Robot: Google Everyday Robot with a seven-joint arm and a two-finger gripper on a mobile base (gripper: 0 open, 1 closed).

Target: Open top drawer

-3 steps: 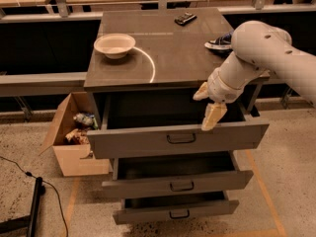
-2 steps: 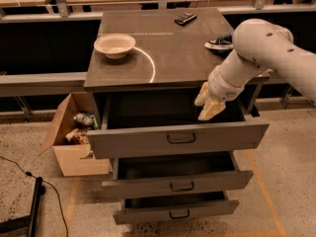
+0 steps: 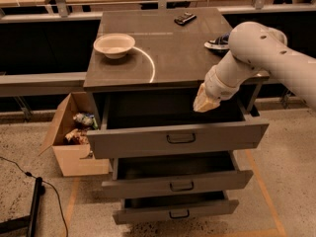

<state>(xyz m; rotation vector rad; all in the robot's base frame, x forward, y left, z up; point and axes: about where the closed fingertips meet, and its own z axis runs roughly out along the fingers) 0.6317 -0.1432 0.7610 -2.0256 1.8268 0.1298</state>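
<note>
Top drawer (image 3: 143,141), uppermost of three in the grey cabinet, stands pulled well out, its dark interior exposed, its bail handle (image 3: 180,138) mid-front. The gripper (image 3: 203,104) hangs over the drawer's right interior, just below the edge of the cabinet top (image 3: 187,58); it is closed. The middle drawer (image 3: 143,185) and bottom drawer (image 3: 143,215) are partly out. On the cabinet top: a white bowl (image 3: 114,45) and a small dark device (image 3: 184,18). At left, an open cardboard box (image 3: 74,158) sits on the speckled floor (image 3: 291,152).
</note>
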